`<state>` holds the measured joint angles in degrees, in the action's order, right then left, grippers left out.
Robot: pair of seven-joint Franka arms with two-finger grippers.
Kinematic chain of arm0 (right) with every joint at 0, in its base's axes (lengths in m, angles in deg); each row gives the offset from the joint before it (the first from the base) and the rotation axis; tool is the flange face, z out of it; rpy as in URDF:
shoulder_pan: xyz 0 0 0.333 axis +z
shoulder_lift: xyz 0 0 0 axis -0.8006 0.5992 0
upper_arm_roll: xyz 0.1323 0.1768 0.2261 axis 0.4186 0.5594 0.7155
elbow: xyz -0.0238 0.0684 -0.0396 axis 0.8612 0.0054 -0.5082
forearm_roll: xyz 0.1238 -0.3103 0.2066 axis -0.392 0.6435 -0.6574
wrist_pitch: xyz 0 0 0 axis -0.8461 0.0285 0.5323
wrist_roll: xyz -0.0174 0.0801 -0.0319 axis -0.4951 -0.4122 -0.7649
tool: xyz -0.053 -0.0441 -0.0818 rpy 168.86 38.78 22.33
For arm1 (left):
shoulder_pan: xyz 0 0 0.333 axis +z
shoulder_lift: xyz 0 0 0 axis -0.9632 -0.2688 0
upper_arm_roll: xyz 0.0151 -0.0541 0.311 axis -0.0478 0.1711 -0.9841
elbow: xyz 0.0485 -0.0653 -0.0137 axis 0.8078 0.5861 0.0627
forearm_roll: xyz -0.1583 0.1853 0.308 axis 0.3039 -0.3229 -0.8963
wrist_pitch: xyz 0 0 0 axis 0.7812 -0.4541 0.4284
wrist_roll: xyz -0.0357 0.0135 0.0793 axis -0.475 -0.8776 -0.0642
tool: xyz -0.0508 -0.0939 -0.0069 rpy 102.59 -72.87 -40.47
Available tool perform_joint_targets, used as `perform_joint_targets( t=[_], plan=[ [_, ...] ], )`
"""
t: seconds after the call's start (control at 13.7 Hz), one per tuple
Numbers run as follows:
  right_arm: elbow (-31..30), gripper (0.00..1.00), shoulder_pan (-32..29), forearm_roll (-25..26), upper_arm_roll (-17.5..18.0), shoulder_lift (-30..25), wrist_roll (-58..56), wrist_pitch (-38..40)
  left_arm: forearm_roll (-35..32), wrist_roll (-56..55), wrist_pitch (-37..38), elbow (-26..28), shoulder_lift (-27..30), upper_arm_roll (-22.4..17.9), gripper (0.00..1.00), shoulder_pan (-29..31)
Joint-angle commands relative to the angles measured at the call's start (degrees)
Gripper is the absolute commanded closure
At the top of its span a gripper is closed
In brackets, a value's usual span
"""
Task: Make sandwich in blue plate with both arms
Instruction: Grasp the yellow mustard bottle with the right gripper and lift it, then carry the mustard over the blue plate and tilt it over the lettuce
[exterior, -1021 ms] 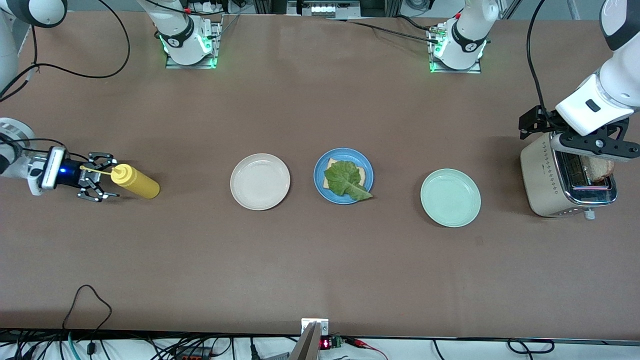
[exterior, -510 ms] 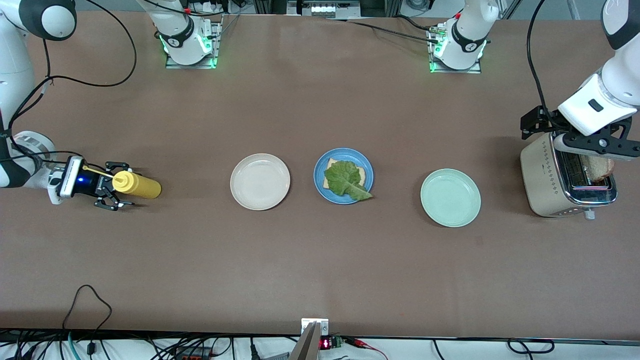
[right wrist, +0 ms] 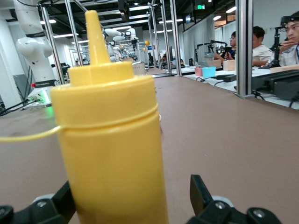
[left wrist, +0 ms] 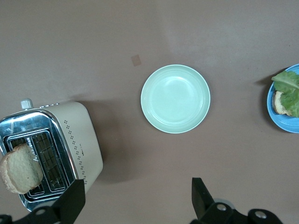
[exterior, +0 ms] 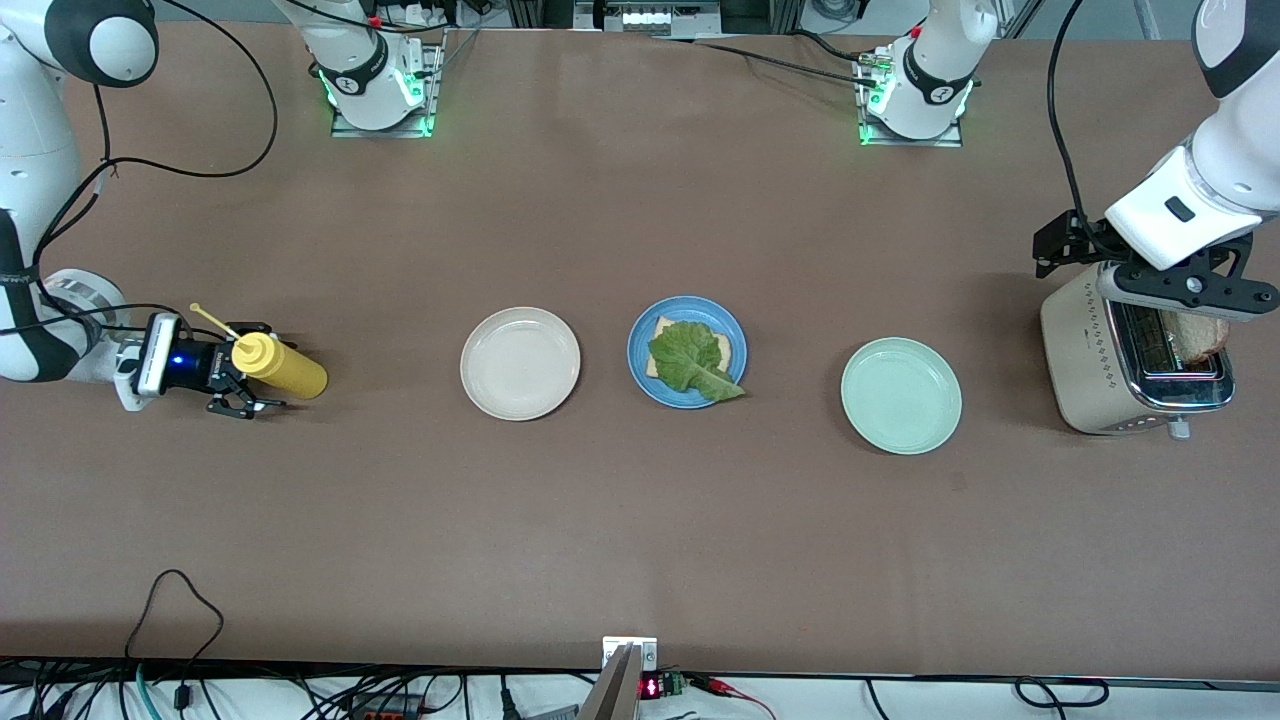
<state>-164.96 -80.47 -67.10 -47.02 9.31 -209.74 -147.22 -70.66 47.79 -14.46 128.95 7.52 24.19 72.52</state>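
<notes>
From the front view, three plates are seen in a row across the middle of the brown table (exterior: pixel 640 520). The blue plate (exterior: pixel 643 375) sits between a cream-white plate (exterior: pixel 520 362), toward the right arm's end, and a pale mint-green plate (exterior: pixel 901 395), toward the left arm's end. On the blue plate one bread slice (exterior: pixel 732 346) is covered by a green lettuce leaf (exterior: pixel 685 362); no top slice is on it. The right gripper (exterior: pixel 243 378) is held low at the right arm's end, its fingers spread around a yellow squeeze bottle (exterior: pixel 282 367). The left gripper (exterior: pixel 1180 290) is positioned over a cream toaster (exterior: pixel 1078 362), from which a second bread slice (exterior: pixel 1195 335) protrudes.

In the left wrist view, the left gripper (left wrist: pixel 135 200) is shown released, fingers wide apart, above the toaster (left wrist: pixel 79 144) with its bread slice (left wrist: pixel 19 169); the mint-green plate (left wrist: pixel 175 99) and the blue plate's (left wrist: pixel 276 112) edge are visible.

In the right wrist view, the yellow squeeze bottle (right wrist: pixel 112 140) fills the space between the right gripper's (right wrist: pixel 131 200) parted fingers; contact cannot be made out.
</notes>
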Motion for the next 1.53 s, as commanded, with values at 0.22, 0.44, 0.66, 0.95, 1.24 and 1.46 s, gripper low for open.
perform_joint_targets(
  t=[0.22,0.44,0.66,0.95,1.24,1.46],
  plan=[
    [1.1,0.16,1.6,-1.1,0.3,0.6,-0.6,1.8,1.2,-0.4,-0.7,0.7,1.0,-0.7,0.00,-1.0],
    [1.3,0.64,2.5,-0.4,0.2,-0.8,0.0,1.5,1.3,-0.4,-0.7,0.7,1.0,-0.7,0.00,-1.0],
    [1.4,0.69,7.5,-0.3,-0.4,-4.7,3.5,0.1,1.3,-0.4,-0.7,0.7,1.0,-0.7,0.00,-1.0],
    [4.0,0.69,15.8,2.2,-0.4,-11.0,17.2,-6.8,1.3,-0.4,-0.7,0.7,1.0,-0.7,0.00,-1.0],
    [9.2,0.67,24.6,7.9,-0.5,-14.4,29.6,-14.1,1.3,-0.4,-0.6,0.7,1.0,-0.7,0.00,-1.0],
    [14.9,0.67,30.6,15.8,-0.5,-14.4,39.6,-17.8,1.3,-0.4,-0.5,0.7,1.0,-0.7,0.00,-1.0]
  ],
)
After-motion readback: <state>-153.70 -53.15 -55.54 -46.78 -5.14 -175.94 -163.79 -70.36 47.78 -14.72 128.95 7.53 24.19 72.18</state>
